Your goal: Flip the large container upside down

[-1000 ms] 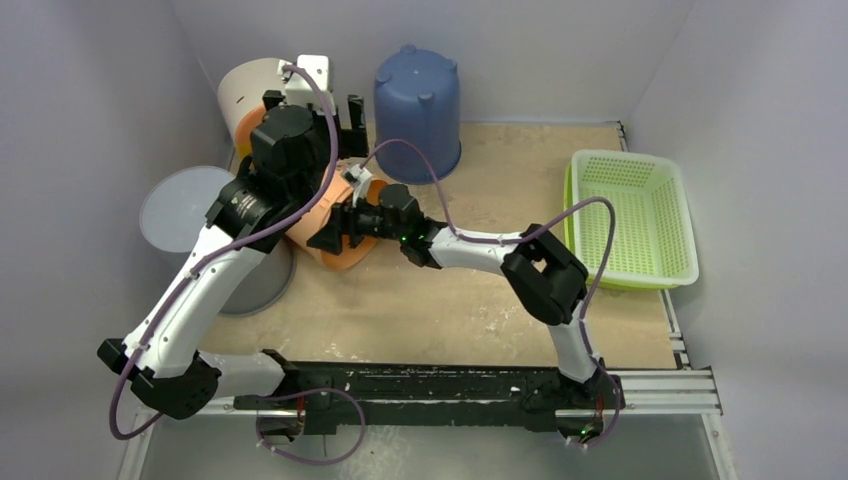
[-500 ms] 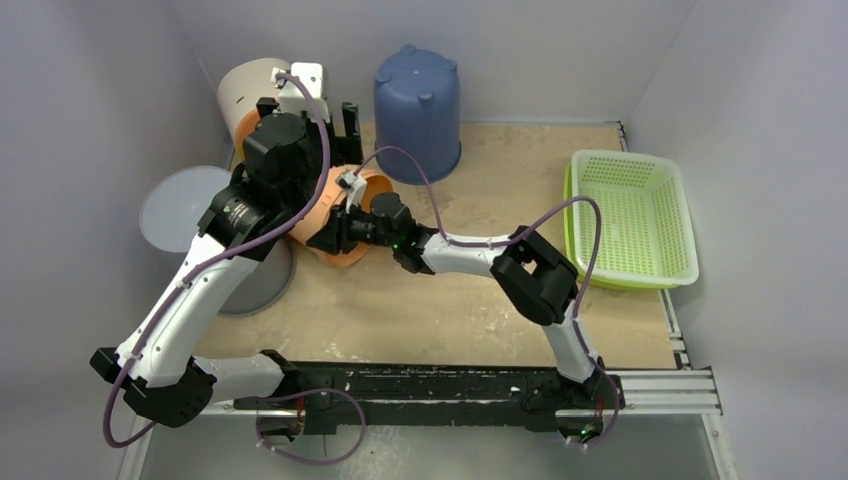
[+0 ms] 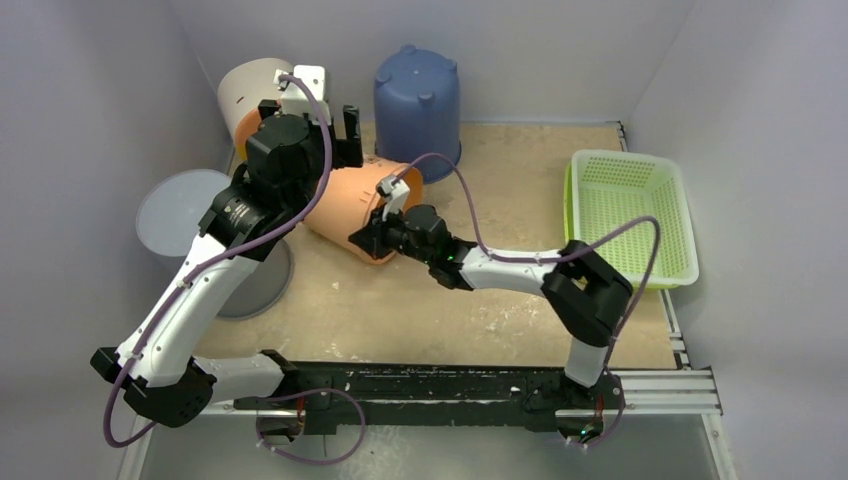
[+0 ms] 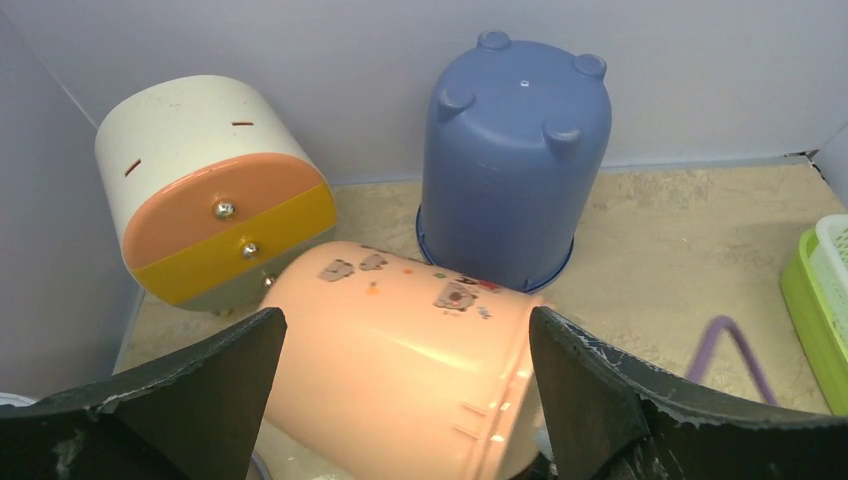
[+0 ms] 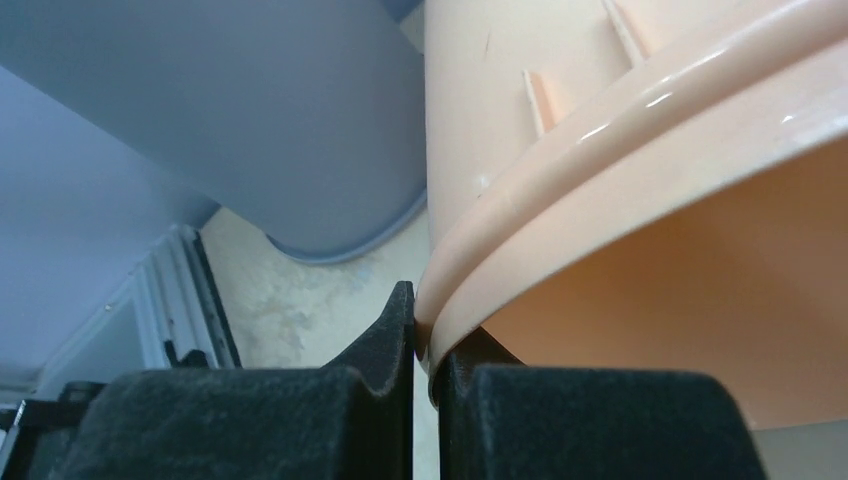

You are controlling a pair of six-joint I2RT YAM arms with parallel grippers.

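The large container (image 3: 345, 200) is a peach plastic bucket lying on its side near the back left of the table, its mouth turned to the front right. My right gripper (image 3: 372, 240) is shut on its rim. In the right wrist view the rim (image 5: 600, 170) is pinched between the two black pads of the right gripper (image 5: 425, 325). My left gripper (image 3: 310, 118) hovers over the bucket's closed end. It stands open, and in the left wrist view the left gripper (image 4: 405, 318) is well above the bucket, not touching it.
A blue bucket (image 3: 417, 110) stands upside down at the back, just behind the peach one. A cream drawer box (image 3: 245, 95) with orange and yellow fronts sits in the back left corner. A grey bin (image 3: 190, 225) is at the left wall, a green basket (image 3: 630, 215) at the right.
My right gripper has shut on the bucket's rim and drawn it to the right. The bucket has swung round and shifted right. The left arm has barely moved.
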